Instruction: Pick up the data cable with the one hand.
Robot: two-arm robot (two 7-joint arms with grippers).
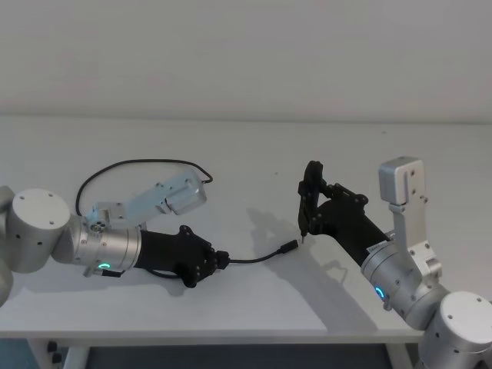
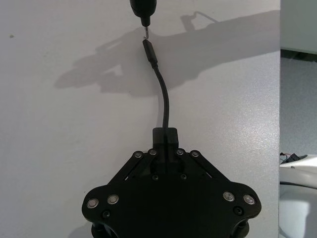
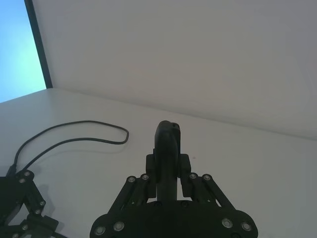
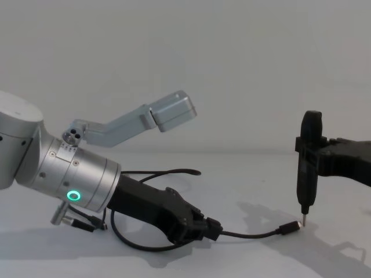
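On the worktop (image 1: 254, 146), my left gripper (image 1: 219, 260) has its fingers clamped on the cable (image 1: 257, 257) near the front edge; the right gripper (image 1: 317, 201) grips a tool (image 4: 306, 168). I'd lift slowly, letting slack trail.

Left end effector (image 1: 219, 260) gripping data cable (image 1: 257, 257)

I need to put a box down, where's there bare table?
Bare: the far table beyond the data cable loop. Crowded: the middle, where the left claw grips the cable near the right claw holding a tool.
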